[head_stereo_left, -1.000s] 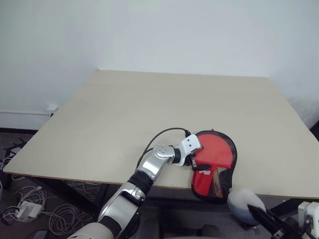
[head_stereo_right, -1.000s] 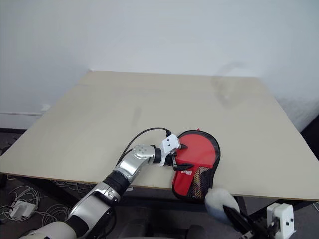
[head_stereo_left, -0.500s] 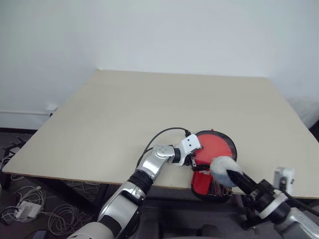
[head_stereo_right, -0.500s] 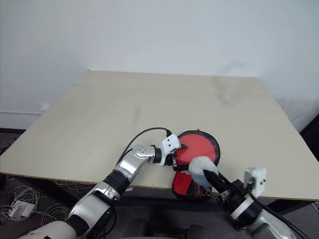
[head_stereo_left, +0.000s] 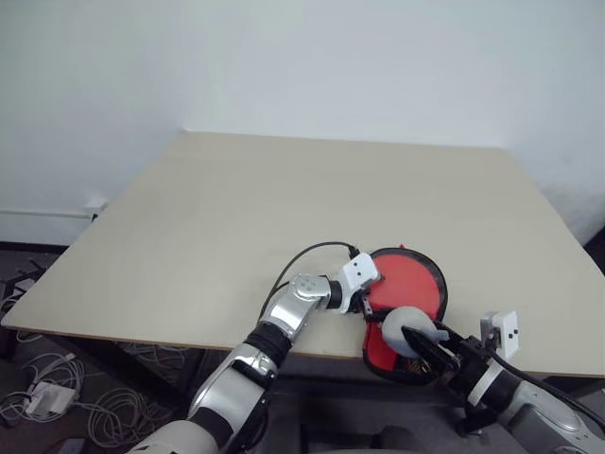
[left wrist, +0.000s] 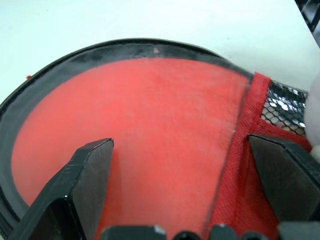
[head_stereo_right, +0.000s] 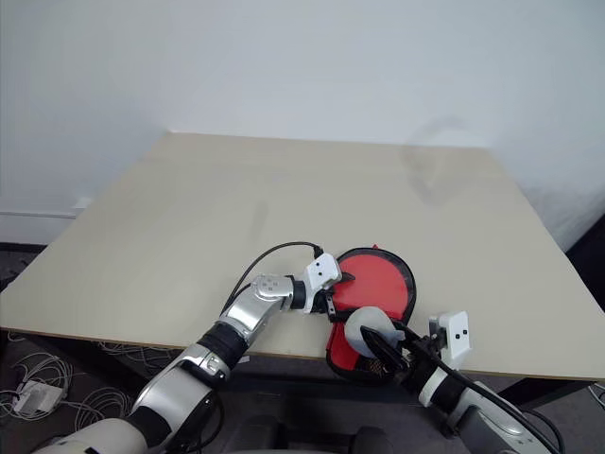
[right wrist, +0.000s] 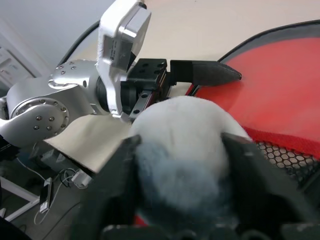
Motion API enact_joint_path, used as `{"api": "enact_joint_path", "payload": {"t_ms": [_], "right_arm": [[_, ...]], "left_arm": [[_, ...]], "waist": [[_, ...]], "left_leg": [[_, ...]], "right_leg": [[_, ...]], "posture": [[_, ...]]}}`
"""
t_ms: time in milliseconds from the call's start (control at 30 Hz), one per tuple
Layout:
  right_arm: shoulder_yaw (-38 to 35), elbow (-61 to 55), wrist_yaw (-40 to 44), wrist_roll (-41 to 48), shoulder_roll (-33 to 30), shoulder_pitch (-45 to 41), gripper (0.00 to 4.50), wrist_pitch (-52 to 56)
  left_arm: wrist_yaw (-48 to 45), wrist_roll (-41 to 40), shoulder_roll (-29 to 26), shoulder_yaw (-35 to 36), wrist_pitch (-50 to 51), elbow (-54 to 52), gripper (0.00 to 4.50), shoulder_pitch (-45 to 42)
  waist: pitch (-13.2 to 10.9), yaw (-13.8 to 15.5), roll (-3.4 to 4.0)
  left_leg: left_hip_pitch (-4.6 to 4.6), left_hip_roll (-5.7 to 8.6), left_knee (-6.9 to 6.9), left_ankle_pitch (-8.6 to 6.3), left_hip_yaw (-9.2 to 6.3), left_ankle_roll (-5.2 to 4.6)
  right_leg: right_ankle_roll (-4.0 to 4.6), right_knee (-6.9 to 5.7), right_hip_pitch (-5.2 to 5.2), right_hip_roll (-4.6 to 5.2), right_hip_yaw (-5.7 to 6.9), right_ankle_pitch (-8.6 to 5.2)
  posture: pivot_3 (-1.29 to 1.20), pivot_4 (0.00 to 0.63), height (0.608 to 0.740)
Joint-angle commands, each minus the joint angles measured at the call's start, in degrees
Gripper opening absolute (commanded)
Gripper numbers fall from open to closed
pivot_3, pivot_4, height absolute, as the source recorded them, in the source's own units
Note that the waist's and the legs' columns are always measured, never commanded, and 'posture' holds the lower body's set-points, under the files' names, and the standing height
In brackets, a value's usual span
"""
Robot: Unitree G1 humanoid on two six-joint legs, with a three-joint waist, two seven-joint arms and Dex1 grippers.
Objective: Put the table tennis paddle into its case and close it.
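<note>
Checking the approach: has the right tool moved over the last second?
Yes. The right tool, with the grey-white ball between its fingers, came in from past the table edge and now sits over the case handle end.

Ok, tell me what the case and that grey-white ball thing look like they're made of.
The case: its round part looks like smooth, slightly glossy plastic over red, edged by a black rim; the narrow end looks like woven red fabric with open black mesh, whose holes show. The grey-white ball between the right gripper's fingers looks soft and fuzzy, with a blurry, fibrous outline, perhaps fleece or fur; I can't say which.
</note>
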State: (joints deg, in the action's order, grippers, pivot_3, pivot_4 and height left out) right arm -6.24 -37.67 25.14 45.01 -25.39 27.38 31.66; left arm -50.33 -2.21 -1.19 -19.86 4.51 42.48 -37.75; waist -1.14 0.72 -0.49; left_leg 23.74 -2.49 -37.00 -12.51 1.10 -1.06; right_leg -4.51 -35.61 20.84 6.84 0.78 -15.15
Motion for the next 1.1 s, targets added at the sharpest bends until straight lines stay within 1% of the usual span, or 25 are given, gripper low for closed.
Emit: {"api": "enact_joint_path", "payload": {"t_ms": [33, 67, 167, 233, 300, 400, 500, 567, 633, 700, 833, 867, 933, 1000, 1100], "right_arm": [[-1.47, -0.31, -0.75, 0.36, 1.07, -1.07, 4.24, -0.9], [-2.1, -0.19, -1.22, 0.57, 1.83, -1.45, 4.47, -1.54], [-4.25, -0.33, -1.18, 0.56, 4.47, -2.39, 4.47, -5.35], [-6.04, -0.56, -1.01, 1.66, 5.97, -2.94, 4.47, -7.08], [-7.79, -0.66, -0.68, 2.72, 6.76, -3.42, 4.47, -8.2], [-9.88, -0.46, -0.54, 2.78, 6.93, -4.47, 4.47, -9.99], [-12.08, -0.44, 0.5, 3.48, 4.95, -5.02, 4.47, -9.69], [-13.86, -0.88, 0.8, 4.72, 3.22, -5.13, 4.47, -8.82], [-16.52, -1.33, 2.16, 3.78, -0.48, -4.2, 4.47, -8.28], [-18.73, -1.9, 2.91, 3.82, -3.62, -3.93, 4.47, -7.66], [-24.41, -1.46, 2.38, 8.88, -9.84, -8.93, 4.47, -5.64], [-24.72, -1.13, 1.99, 9.3, -10.66, -10.0, 4.47, -5.13], [-24.13, 0.1, 1.64, 9.87, -12.52, -12.94, 4.47, -3.59], [-22.54, 2.24, 1.14, 9.55, -14.11, -16.4, 4.47, -1.54], [-18.53, 2.76, 2.28, 6.38, -16.04, -19.47, 4.47, -0.14]], "left_arm": [[1.32, -2.24, -1.24, 5.45, 3.7, 4.12, 4.5, -4.2], [0.92, -3.19, -1.4, 6.93, 4.08, 5.07, 4.5, -5.5], [1.0, -5.33, -1.73, 11.06, 4.9, 7.92, 4.5, -9.14], [0.8, -7.25, -1.95, 14.08, 6.8, 9.47, 4.5, -11.82], [-0.65, -8.62, -2.43, 16.09, 7.99, 10.25, 4.5, -13.67], [-2.45, -8.86, -3.87, 17.62, 7.13, 11.88, 4.5, -15.05], [-5.58, -8.78, -6.66, 18.65, 6.54, 12.93, 4.5, -15.86], [-11.04, -9.3, -9.58, 18.8, 5.92, 12.07, 4.5, -15.77], [-15.73, -8.78, -14.1, 18.76, 4.94, 12.67, 4.5, -16.2], [-17.93, -7.31, -17.33, 18.08, 3.04, 13.92, 4.5, -16.33], [-22.24, -5.32, -23.56, 16.96, -2.2, 14.14, 4.5, -14.81], [-22.51, -5.2, -24.27, 17.2, -2.84, 14.41, 4.5, -14.82], [-20.1, -5.41, -25.53, 18.64, -1.35, 15.71, 4.5, -15.74], [-20.78, -6.21, -27.1, 19.36, -0.34, 14.04, 4.5, -14.54], [-22.71, -6.96, -28.87, 19.51, 2.16, 9.34, 4.5, -10.25]], "waist": [[-0.05, -0.17, -0.02], [-0.07, -0.19, -0.01], [-0.11, -0.14, 0.08], [-0.27, 0.06, -0.01], [-0.39, 0.15, -0.14], [-0.43, 0.07, -0.14], [-0.47, -0.04, -0.07], [-0.56, -0.21, 0.02], [-0.66, -0.53, 0.16], [-0.76, -0.72, 0.26], [-0.83, -0.65, 0.3], [-0.84, -0.63, 0.29], [-0.87, -0.46, 0.13], [-0.98, -0.41, 0.01], [-1.01, -0.51, -0.01]], "left_leg": [[0.03, -0.01, 0.0, 0.0, -0.03, -0.01], [0.07, -0.02, 0.02, 0.01, -0.07, -0.02], [0.35, -0.01, 0.03, 0.16, -0.08, -0.26], [0.8, 0.01, -0.12, 0.21, -0.19, -0.32], [0.86, 0.04, -0.17, 0.21, -0.2, -0.33], [0.86, 0.09, -0.19, 0.19, -0.2, -0.34], [0.83, 0.07, -0.18, 0.19, -0.2, -0.34], [0.83, 0.03, -0.17, 0.2, -0.2, -0.34], [0.84, 0.02, -0.16, 0.2, -0.19, -0.34], [0.84, 0.02, -0.17, 0.2, -0.14, -0.34], [0.82, 0.02, -0.23, 0.21, -0.15, -0.34], [0.82, 0.03, -0.29, 0.21, -0.13, -0.34], [0.79, 0.02, -0.33, 0.2, -0.15, -0.35], [0.8, 0.03, -0.34, 0.2, -0.16, -0.35], [0.83, 0.03, -0.29, 0.2, -0.11, -0.35]], "right_leg": [[0.0, -0.05, 0.06, -0.05, -0.01, 0.0], [0.0, -0.06, 0.12, -0.1, -0.01, 0.0], [-0.01, -0.1, 0.4, -0.13, -0.04, 0.01], [-0.08, -0.14, 0.67, -0.19, -0.03, 0.11], [-0.04, -0.13, 0.66, -0.19, -0.03, 0.19], [0.0, -0.1, 0.63, -0.14, -0.03, 0.22], [0.05, -0.14, 0.63, -0.16, -0.03, 0.24], [0.08, -0.19, 0.61, -0.21, -0.03, 0.25], [0.11, -0.2, 0.61, -0.22, -0.04, 0.26], [0.12, -0.2, 0.61, -0.21, -0.08, 0.27], [0.14, -0.21, 0.6, -0.21, -0.07, 0.27], [0.21, -0.21, 0.61, -0.19, -0.07, 0.26], [0.26, -0.18, 0.58, -0.17, -0.06, 0.24], [0.25, -0.19, 0.58, -0.17, -0.04, 0.24], [0.18, -0.17, 0.56, -0.15, -0.07, 0.29]], "posture": [[0.0, 0.0, 0.74], [0.0, 0.0, 0.74], [0.0, 0.0, 0.74], [0.0, 0.0, 0.74], [0.0, 0.0, 0.74], [0.0, 0.0, 0.74], [0.0, 0.0, 0.74], [0.0, 0.0, 0.74], [0.0, 0.0, 0.74], [0.0, 0.0, 0.74], [0.0, 0.0, 0.74], [0.0, 0.0, 0.74], [0.0, 0.0, 0.74], [0.0, 0.0, 0.74], [0.0, 0.0, 0.74]]}}
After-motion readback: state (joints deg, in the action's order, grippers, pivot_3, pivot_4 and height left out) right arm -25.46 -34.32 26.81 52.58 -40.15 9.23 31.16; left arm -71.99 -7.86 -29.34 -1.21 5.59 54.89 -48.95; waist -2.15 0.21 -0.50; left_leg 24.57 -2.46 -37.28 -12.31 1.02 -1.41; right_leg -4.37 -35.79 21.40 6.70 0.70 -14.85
